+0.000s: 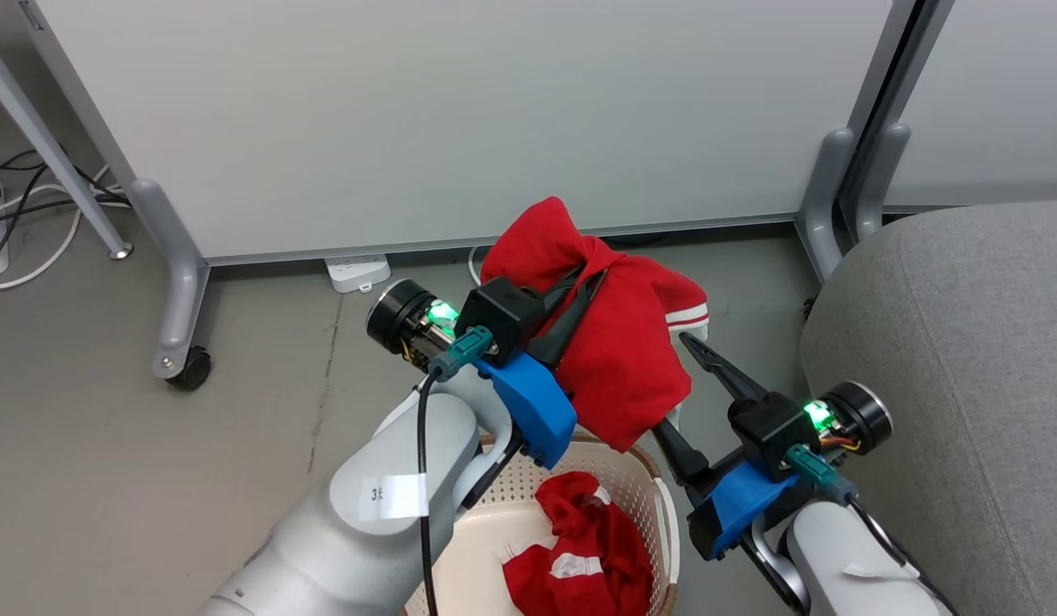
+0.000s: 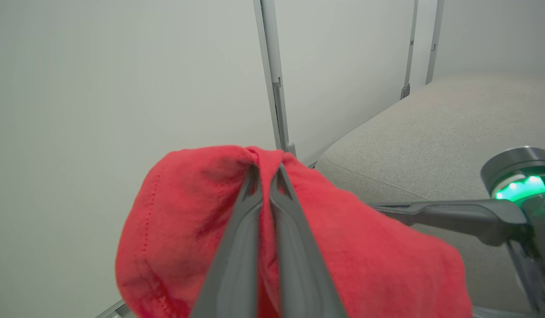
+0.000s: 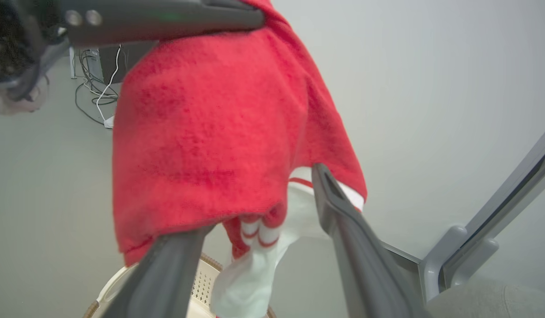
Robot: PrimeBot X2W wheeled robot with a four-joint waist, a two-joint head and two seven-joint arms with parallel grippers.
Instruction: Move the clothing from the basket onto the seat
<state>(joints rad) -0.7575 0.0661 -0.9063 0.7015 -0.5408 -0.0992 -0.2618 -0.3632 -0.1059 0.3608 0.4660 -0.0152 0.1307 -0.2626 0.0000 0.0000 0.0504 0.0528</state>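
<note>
A red garment (image 1: 622,351) with white stripe trim hangs above the basket, and my left gripper (image 1: 590,282) is shut on its upper fold. In the left wrist view the two fingers (image 2: 237,247) pinch the red cloth (image 2: 179,212) at their tips. My right gripper (image 1: 670,381) stands open just to the right of the hanging garment, with one finger behind its lower edge. In the right wrist view the cloth (image 3: 210,132) drapes over the left finger (image 3: 166,274). The cream basket (image 1: 665,513) sits below with another red garment (image 1: 592,547) inside. The grey seat (image 1: 964,342) lies to the right.
A white partition wall (image 1: 460,111) on grey wheeled feet (image 1: 181,359) stands behind. On the floor at its base lies a power strip (image 1: 357,272), and cables (image 1: 32,222) trail at the far left beside a table leg (image 1: 57,162).
</note>
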